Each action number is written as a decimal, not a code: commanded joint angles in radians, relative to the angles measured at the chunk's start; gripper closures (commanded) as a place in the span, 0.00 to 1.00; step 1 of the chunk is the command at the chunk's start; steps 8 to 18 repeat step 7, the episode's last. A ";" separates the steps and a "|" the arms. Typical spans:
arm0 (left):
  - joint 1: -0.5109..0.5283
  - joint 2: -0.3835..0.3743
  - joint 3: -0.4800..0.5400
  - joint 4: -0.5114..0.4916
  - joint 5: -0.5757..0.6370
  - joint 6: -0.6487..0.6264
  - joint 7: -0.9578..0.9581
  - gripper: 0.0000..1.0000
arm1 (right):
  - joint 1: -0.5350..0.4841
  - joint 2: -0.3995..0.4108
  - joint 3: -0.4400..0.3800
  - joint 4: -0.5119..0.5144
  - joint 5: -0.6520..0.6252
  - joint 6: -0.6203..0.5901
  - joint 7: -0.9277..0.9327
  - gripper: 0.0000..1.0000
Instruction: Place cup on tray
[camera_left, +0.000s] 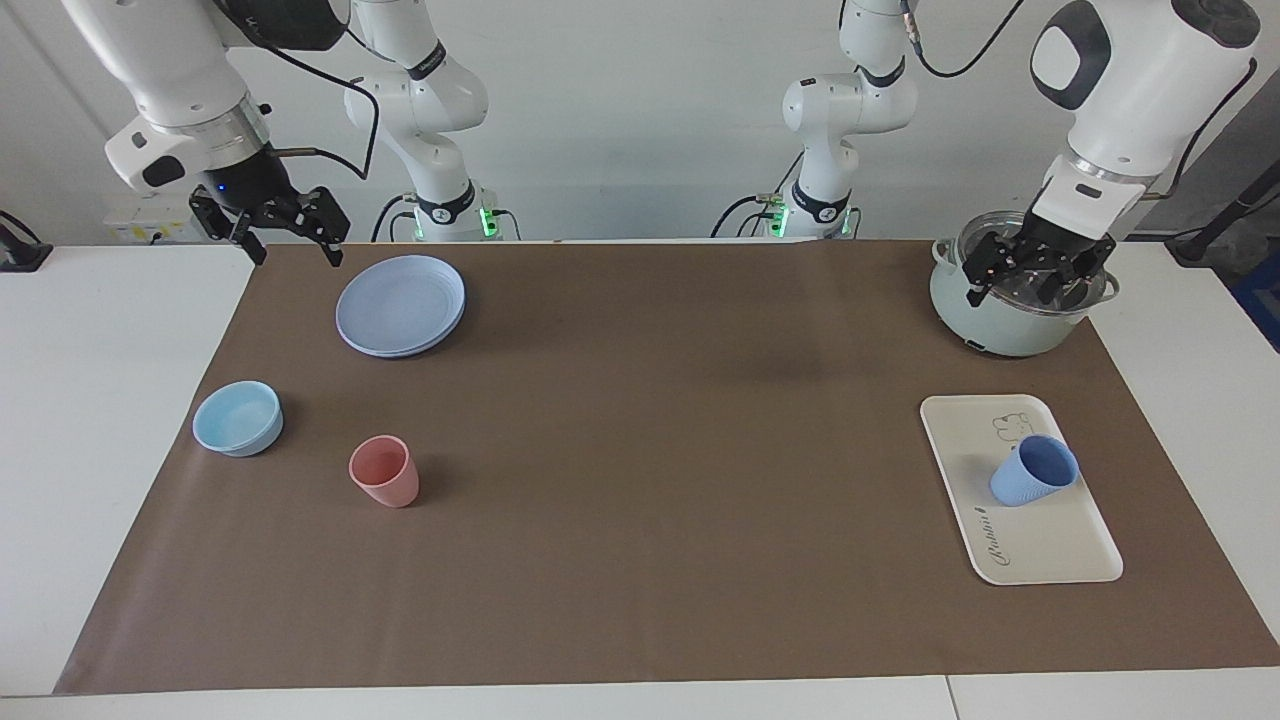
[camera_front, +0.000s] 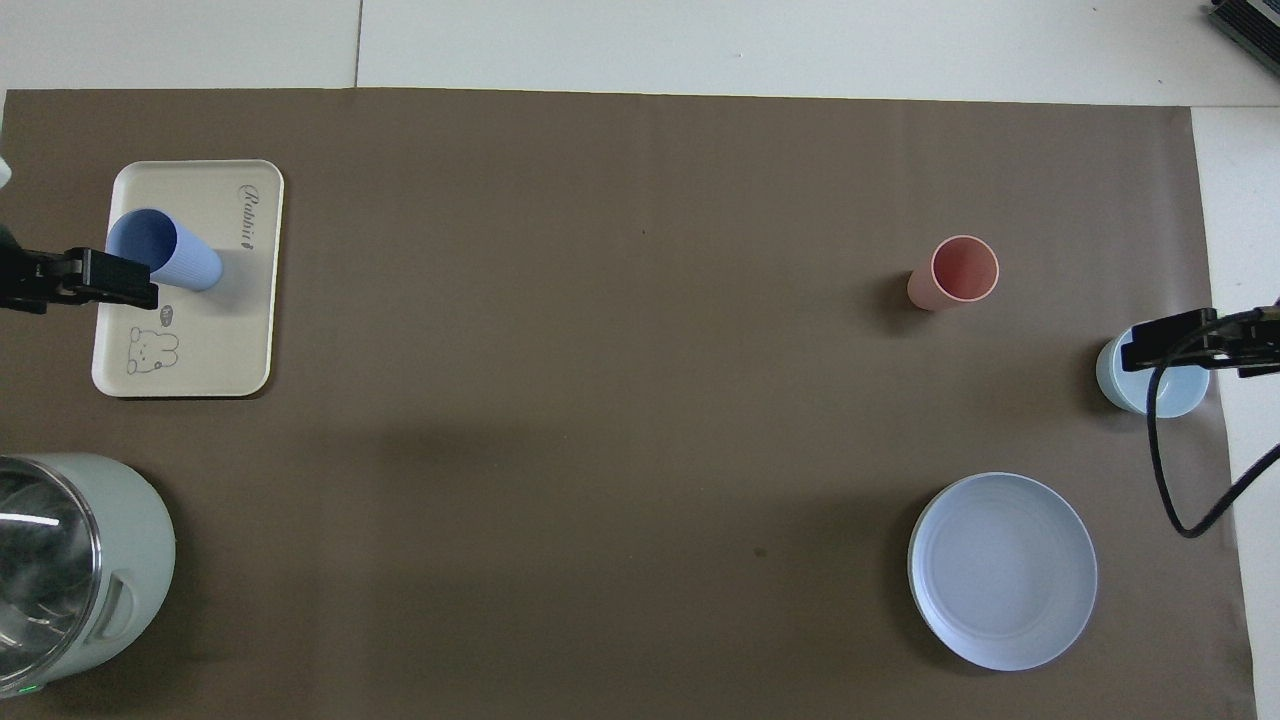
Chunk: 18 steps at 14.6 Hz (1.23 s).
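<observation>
The periwinkle-blue cup (camera_left: 1033, 472) stands upright on the cream tray (camera_left: 1040, 545) at the left arm's end of the table, free of both grippers. It also shows in the overhead view (camera_front: 175, 255), on the tray (camera_front: 220, 350). My left gripper (camera_left: 1030, 285) is open and empty, raised near the tray. In the overhead view one of its fingers (camera_front: 110, 280) overlaps the cup's rim. My right gripper (camera_left: 295, 250) is open and empty, raised beside the blue plate at the right arm's end.
A pale green pot (camera_left: 1000, 320) with a glass lid stands nearer to the robots than the tray. A round blue plate (camera_left: 400, 305), a light-blue bowl (camera_left: 238, 418) and a pink cup (camera_left: 385, 472) stand at the right arm's end on the brown mat.
</observation>
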<state>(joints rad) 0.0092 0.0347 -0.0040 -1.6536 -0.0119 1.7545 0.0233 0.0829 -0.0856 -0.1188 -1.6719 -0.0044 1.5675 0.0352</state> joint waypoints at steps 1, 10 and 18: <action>0.040 0.121 -0.004 0.032 -0.013 0.110 0.030 0.00 | 0.000 -0.005 0.004 0.003 -0.023 -0.017 -0.006 0.00; 0.071 0.228 -0.007 0.070 -0.008 0.153 0.061 0.00 | 0.000 -0.005 0.004 0.003 -0.025 -0.020 -0.008 0.00; 0.071 0.228 -0.007 0.070 -0.008 0.153 0.061 0.00 | 0.000 -0.005 0.004 0.003 -0.025 -0.020 -0.008 0.00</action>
